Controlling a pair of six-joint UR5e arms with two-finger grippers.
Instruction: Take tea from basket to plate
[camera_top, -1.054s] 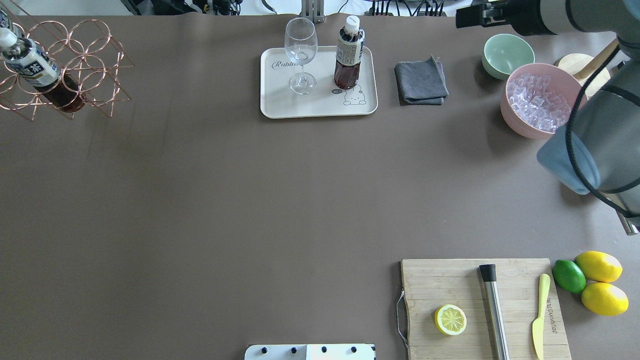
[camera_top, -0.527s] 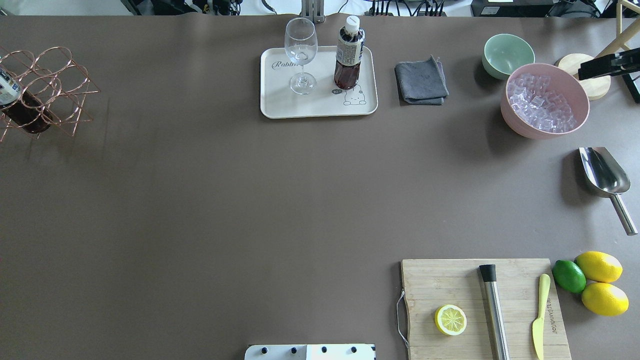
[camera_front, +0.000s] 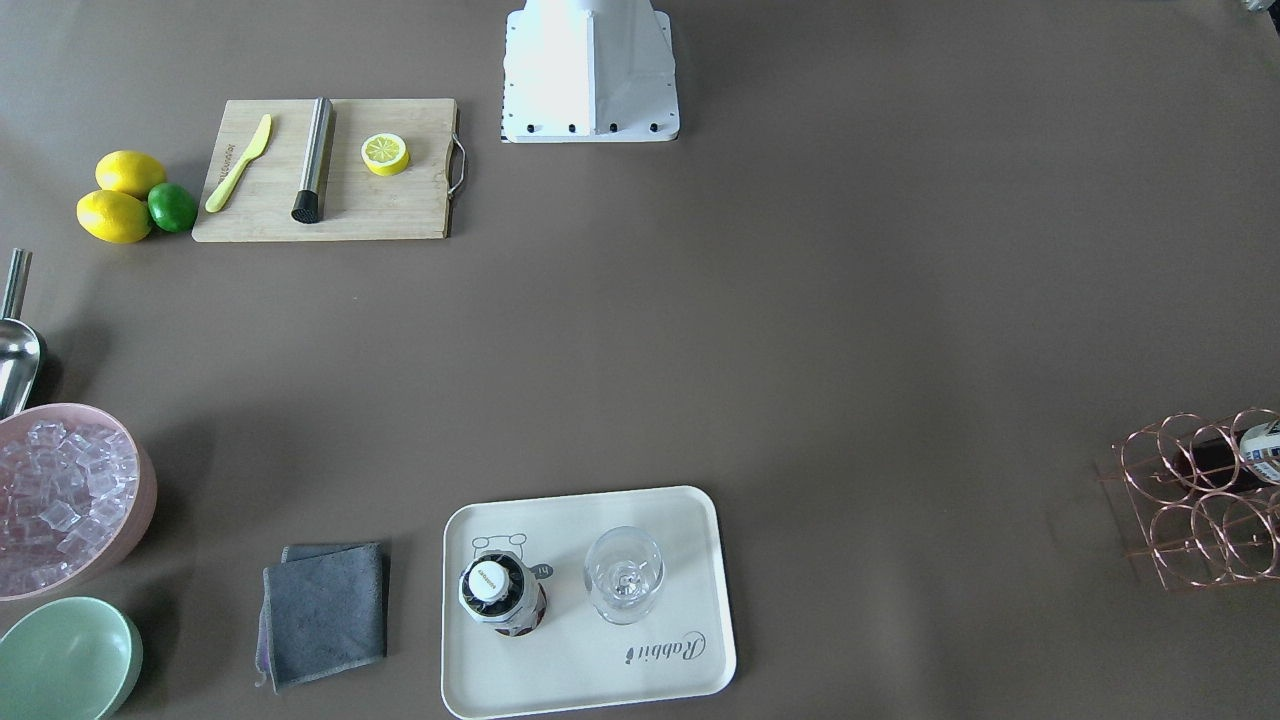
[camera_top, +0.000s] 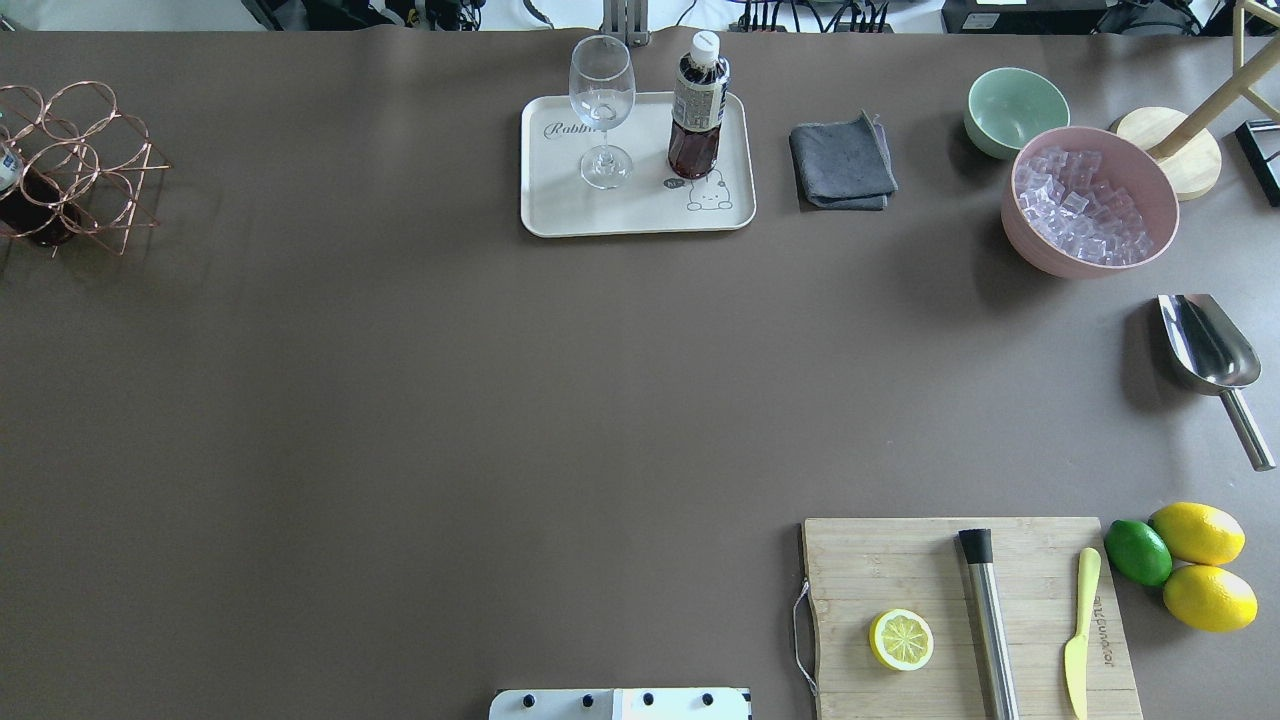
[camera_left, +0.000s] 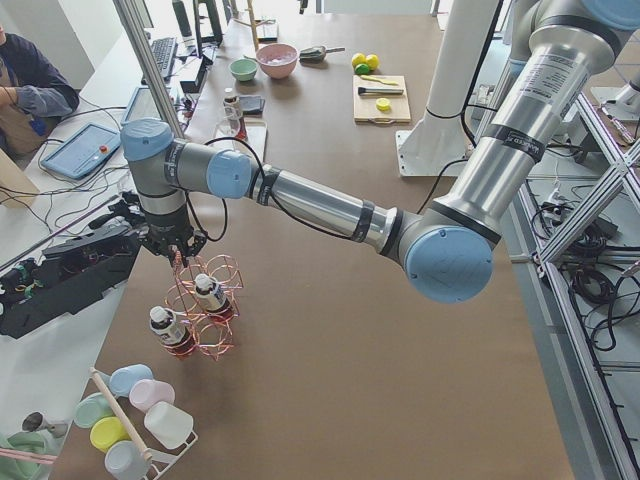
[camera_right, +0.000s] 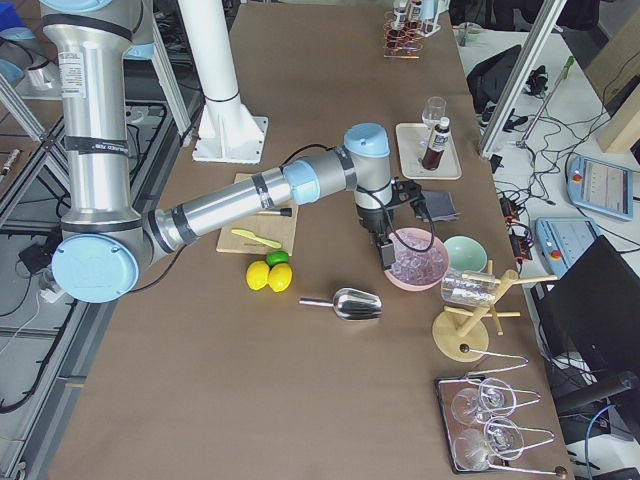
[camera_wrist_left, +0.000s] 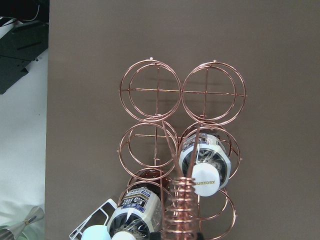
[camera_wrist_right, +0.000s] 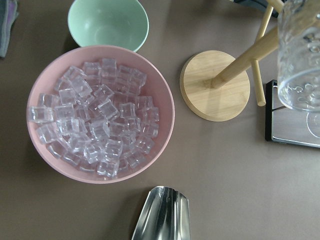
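A: Brown table (camera_front: 800, 300), seen from across: cream plate (camera_front: 690, 520) at 6 o'clock, tea (camera_front: 495, 590) upright on it, white cap up, wine glass (camera_front: 624, 574) just beside at its 3 o'clock, grey cloth (camera_front: 325, 612) at the plate's 9 o'clock. Rose-gold basket (camera_front: 1190, 500) at 4 o'clock, near the frame's edge.
B: From overhead?
A: Plate at 12 o'clock, tea on its 3 o'clock half. Basket at 10 o'clock, well apart from the plate.
B: Left-end view?
A: Near arm stretched out long, left hand (camera_left: 177, 252) right at the basket's top. Clamped on the handle. Two spare bottles (camera_left: 210, 293) in the rings below.
B: Right-end view?
A: Right hand (camera_right: 386, 255) hanging beside the pink bowl (camera_right: 415, 285) of ice. Together or apart: cannot tell.
B: Left wrist?
A: Straight down the coiled handle (camera_wrist_left: 181, 205); spare bottles in rings, caps toward the lens, one just off centre toward 4 o'clock, one at 7 o'clock.
B: Right wrist?
A: Pink bowl at 9 o'clock, green bowl (camera_wrist_right: 108, 22) at 11 o'clock, wooden stand (camera_wrist_right: 215, 85) at 2 o'clock, metal scoop (camera_wrist_right: 162, 215) at 6 o'clock.
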